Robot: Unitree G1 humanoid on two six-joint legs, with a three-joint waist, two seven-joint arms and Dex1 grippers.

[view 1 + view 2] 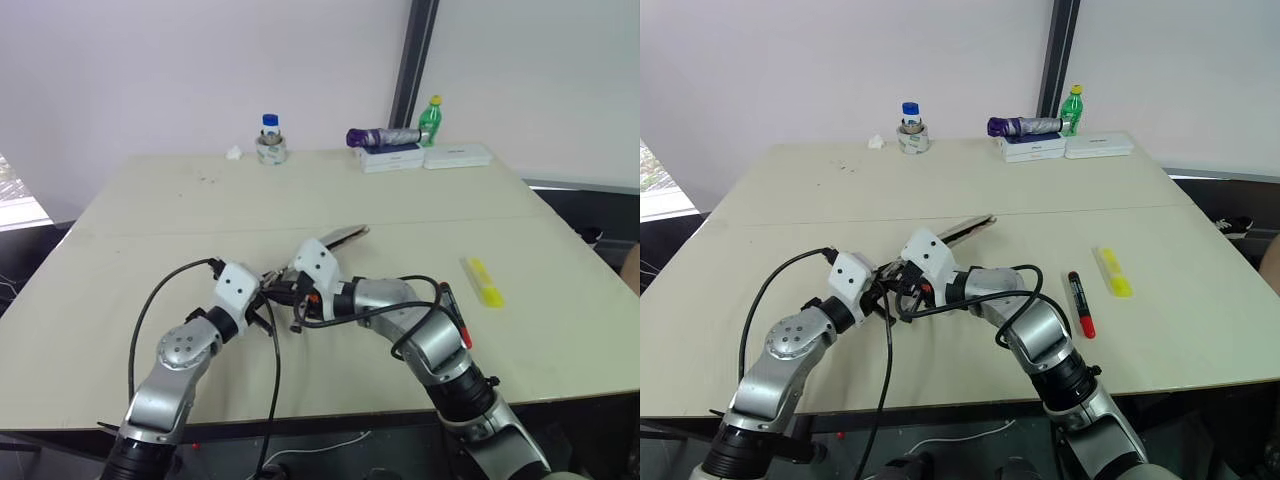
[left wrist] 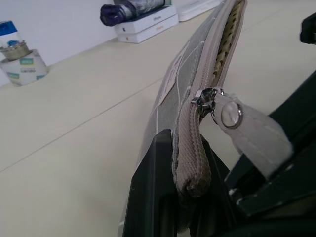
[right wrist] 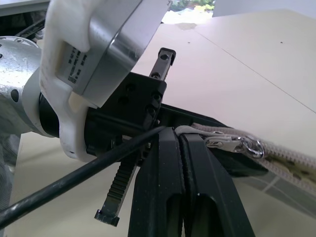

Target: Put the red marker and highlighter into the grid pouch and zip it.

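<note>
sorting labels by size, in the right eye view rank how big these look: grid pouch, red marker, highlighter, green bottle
1. grid pouch, partly hidden by the grippers
2. red marker
3. highlighter, close to the marker
4. green bottle, farthest away, so unsure

Grid pouch (image 2: 182,89) standing on edge, grey with white grid, zipper partly open, pull tab (image 2: 232,116) near its closed end. Red marker (image 1: 1081,304) lying at 3 o'clock; yellow highlighter (image 1: 1113,272) lying beyond it.

Grid pouch (image 1: 965,229) mid-table (image 1: 790,210), on edge btwn both grippers. Red marker (image 1: 1081,304) to its right, highlighter (image 1: 1113,272) just beyond. Bottles, boxes at far edge.
</note>
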